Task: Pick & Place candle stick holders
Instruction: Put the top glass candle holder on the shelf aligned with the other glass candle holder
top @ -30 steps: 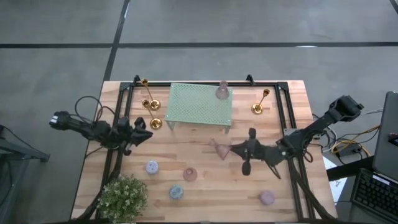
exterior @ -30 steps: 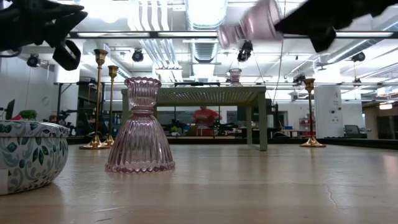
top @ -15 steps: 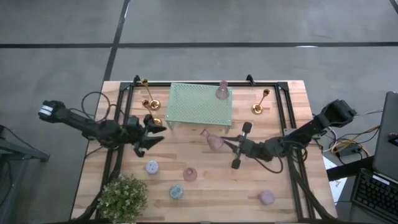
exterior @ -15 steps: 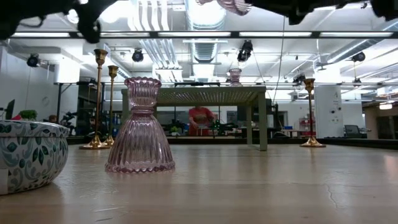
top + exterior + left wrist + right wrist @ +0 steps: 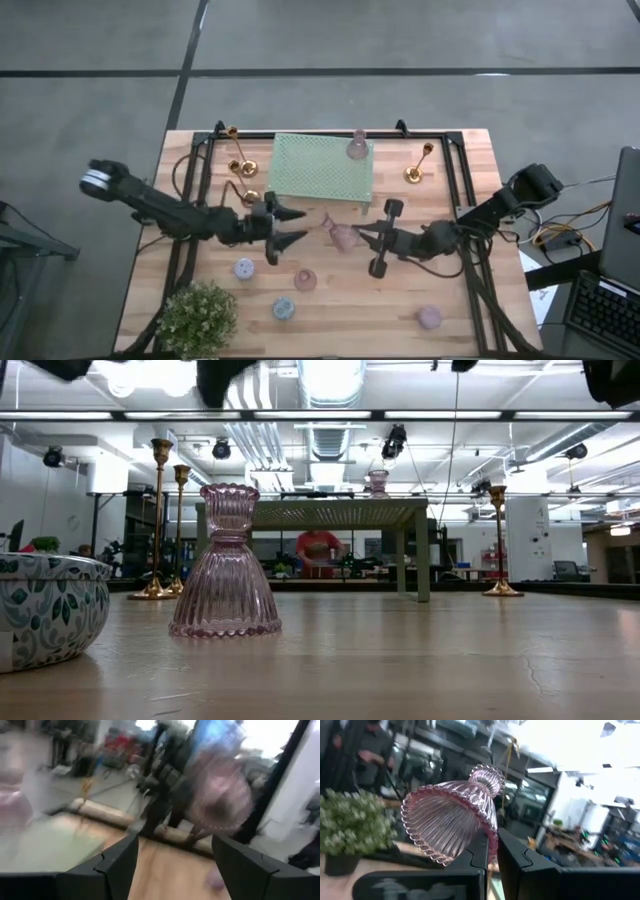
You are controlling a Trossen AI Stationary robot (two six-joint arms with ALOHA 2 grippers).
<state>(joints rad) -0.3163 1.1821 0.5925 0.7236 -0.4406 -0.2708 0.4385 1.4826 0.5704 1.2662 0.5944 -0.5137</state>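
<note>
The right claw [image 5: 352,236] was clamped on a pink holder [image 5: 341,235] before the rack [image 5: 322,167]; the left claw [image 5: 292,226] gaped, empty; several holders were judged unplaced.

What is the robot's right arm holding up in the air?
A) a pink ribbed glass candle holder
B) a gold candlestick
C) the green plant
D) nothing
A: the right end effector is shut on the rim of a pink ribbed glass candle holder, held off the table and tipped sideways, with the left end effector open just beside it.
</note>
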